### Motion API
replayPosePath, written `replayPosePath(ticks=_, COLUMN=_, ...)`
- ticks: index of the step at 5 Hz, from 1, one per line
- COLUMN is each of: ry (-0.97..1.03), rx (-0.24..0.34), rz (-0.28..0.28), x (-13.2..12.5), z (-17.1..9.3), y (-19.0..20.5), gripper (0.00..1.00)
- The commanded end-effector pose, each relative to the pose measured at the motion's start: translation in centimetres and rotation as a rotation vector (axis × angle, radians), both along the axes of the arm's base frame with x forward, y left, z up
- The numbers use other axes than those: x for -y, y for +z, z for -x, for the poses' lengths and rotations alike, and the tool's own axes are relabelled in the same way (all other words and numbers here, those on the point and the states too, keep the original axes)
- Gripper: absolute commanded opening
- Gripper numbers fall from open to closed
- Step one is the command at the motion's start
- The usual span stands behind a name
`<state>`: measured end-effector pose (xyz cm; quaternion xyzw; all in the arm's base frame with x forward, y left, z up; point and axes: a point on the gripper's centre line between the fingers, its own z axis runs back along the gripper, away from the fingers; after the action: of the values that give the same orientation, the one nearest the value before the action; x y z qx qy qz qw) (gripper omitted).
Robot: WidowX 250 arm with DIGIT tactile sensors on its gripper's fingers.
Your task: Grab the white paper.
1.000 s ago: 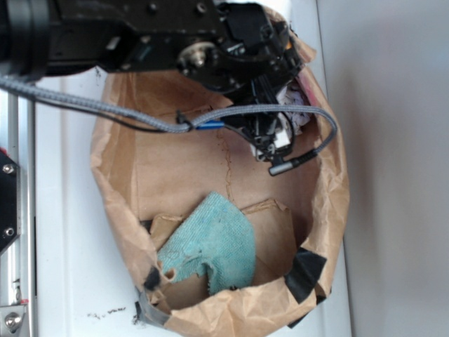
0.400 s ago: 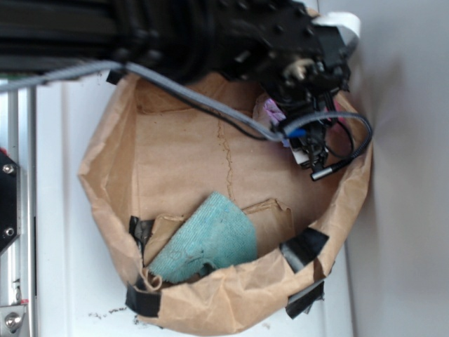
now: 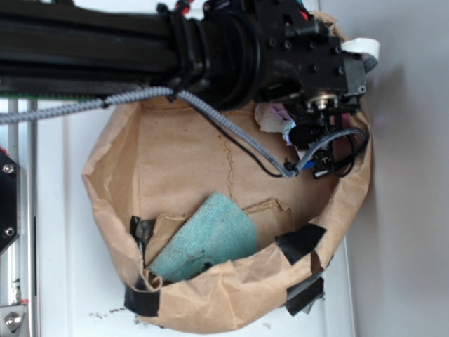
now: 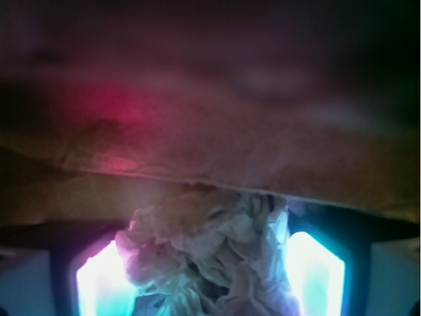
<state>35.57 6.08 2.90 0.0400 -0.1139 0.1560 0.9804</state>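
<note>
From my wrist view, my claw (image 4: 210, 276) showed only as two glowing fingers (image 4: 314, 276) cut off by the bottom edge, their tips in frame. Between them sat the white paper (image 4: 210, 253), a crumpled wad filling the gap from one finger to the other; its wrinkles touched both inner faces, so I was closed onto it at roughly its own width. The wad was too balled up to show a clear long axis, and its lower part ran out of frame. Just beyond it rose the brown paper bag (image 4: 197, 151), blurred and stained red by light.

In the exterior view my arm hid most of the claw (image 3: 309, 133); only a scrap of the paper (image 3: 275, 121) peeked out beside it. Farther off, against the bag's (image 3: 112, 175) opposite wall, lay the teal cloth (image 3: 210, 242).
</note>
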Motion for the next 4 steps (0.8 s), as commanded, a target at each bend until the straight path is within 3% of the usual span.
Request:
replayPosePath(ticks=1, ry=-0.009, rx=0.084, rz=-0.012, x=0.0, z=-0.2, y=1.5, gripper=0.00)
replayPosePath(ticks=2, ry=-0.021, rx=0.099, rz=0.046, x=-0.1, z=0.8, y=3.2, gripper=0.00)
replayPosePath(ticks=4, ry=-0.162, rx=0.223, rz=0.177, x=0.2, z=6.3, y=10.4, gripper=0.00)
